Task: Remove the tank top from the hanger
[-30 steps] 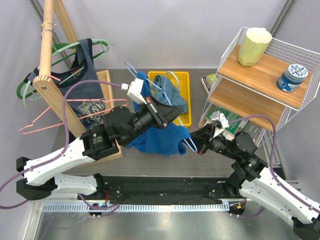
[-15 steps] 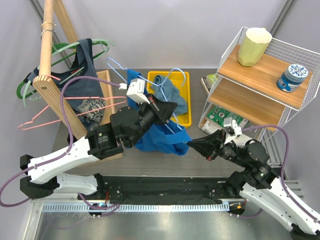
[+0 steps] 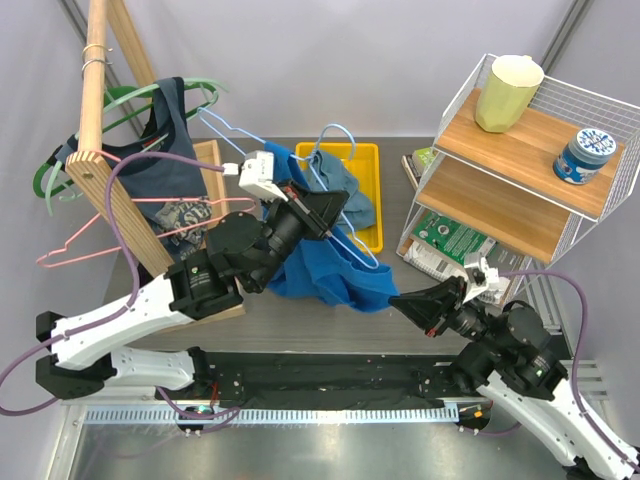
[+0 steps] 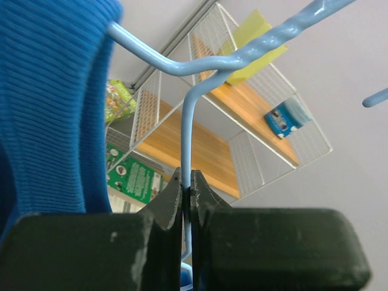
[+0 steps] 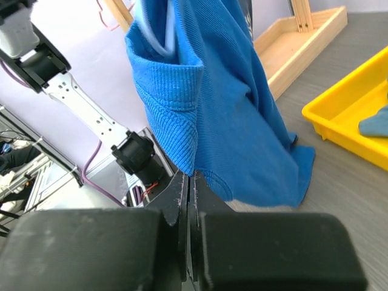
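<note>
A bright blue tank top (image 3: 325, 275) hangs on a light blue wire hanger (image 3: 352, 243) over the table's middle. My left gripper (image 3: 333, 213) is shut on the hanger's wire and holds it up; in the left wrist view the wire (image 4: 185, 130) runs between the closed fingertips (image 4: 187, 182), with the tank top (image 4: 48, 103) at the left. My right gripper (image 3: 395, 300) is shut on the tank top's shoulder strap, which stretches toward it. In the right wrist view the fabric (image 5: 212, 91) comes down to the gripper (image 5: 191, 179).
A yellow tray (image 3: 372, 160) with a grey-blue cloth (image 3: 340, 185) sits behind the hanger. A wooden rack (image 3: 110, 190) at the left carries green and pink hangers and a dark tank top (image 3: 165, 150). A wire shelf (image 3: 530, 150) stands at the right.
My right gripper has pulled back to the right and toward the near edge, drawing the tank top's strap with it. My left gripper has lifted the hanger back and up.
</note>
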You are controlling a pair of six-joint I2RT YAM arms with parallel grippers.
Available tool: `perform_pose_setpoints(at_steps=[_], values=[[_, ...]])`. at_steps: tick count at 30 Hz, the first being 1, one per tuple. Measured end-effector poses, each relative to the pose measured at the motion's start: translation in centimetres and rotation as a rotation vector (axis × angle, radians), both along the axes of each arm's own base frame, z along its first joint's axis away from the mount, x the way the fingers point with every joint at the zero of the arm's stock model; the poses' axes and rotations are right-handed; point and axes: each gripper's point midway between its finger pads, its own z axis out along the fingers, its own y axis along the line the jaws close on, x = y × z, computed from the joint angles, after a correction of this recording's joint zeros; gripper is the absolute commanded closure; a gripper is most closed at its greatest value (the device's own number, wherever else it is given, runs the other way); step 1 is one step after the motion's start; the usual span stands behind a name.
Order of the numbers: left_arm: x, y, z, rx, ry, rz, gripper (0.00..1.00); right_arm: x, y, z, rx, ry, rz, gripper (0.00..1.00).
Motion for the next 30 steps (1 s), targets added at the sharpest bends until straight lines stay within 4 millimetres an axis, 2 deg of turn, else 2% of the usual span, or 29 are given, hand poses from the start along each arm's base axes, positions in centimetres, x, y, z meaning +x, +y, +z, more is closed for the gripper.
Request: perform_pose_setpoints(at_steps=[5, 9, 16, 19, 22, 25, 27, 28, 30], values=[[-0.8, 0.5, 1.4, -0.073, -0.003, -0.037, 1.0, 0.8, 0.9, -1.9, -0.04, 0.064, 0.005, 0.99], [-1.6, 0.2, 1.7, -0.108, 0.009, -0.087, 1.0, 1.6, 1.7, -3.5, -0.082, 0.11, 0.005, 0.99], [-3.1, -0.4, 2.1, -0.155, 0.036, -0.177, 1.0, 3.7, 3.7, -4.6, -0.123, 0.158, 0.005, 0.99], [-4.3, -0.7, 2.0, -0.165, 0.061, -0.248, 1.0, 4.5, 4.5, -5.5, -0.159, 0.189, 0.005, 0.99], [-5.8, -0.8, 1.5, -0.173, 0.088, -0.327, 1.0, 5.0, 5.2, -5.5, -0.186, 0.193, 0.016, 0.98], [-7.5, -0.3, 0.7, -0.169, 0.118, -0.406, 1.0, 5.3, 5.9, -5.0, -0.205, 0.178, 0.041, 0.9], [-8.6, 0.0, 0.7, -0.174, 0.133, -0.455, 1.0, 5.4, 6.3, -4.6, -0.212, 0.165, 0.057, 0.75], [-9.2, 0.2, 0.8, -0.178, 0.134, -0.485, 1.0, 5.3, 6.4, -4.5, -0.217, 0.159, 0.069, 0.63], [-10.2, 0.6, 1.2, -0.188, 0.138, -0.531, 1.0, 5.1, 6.7, -4.4, -0.232, 0.145, 0.093, 0.5]])
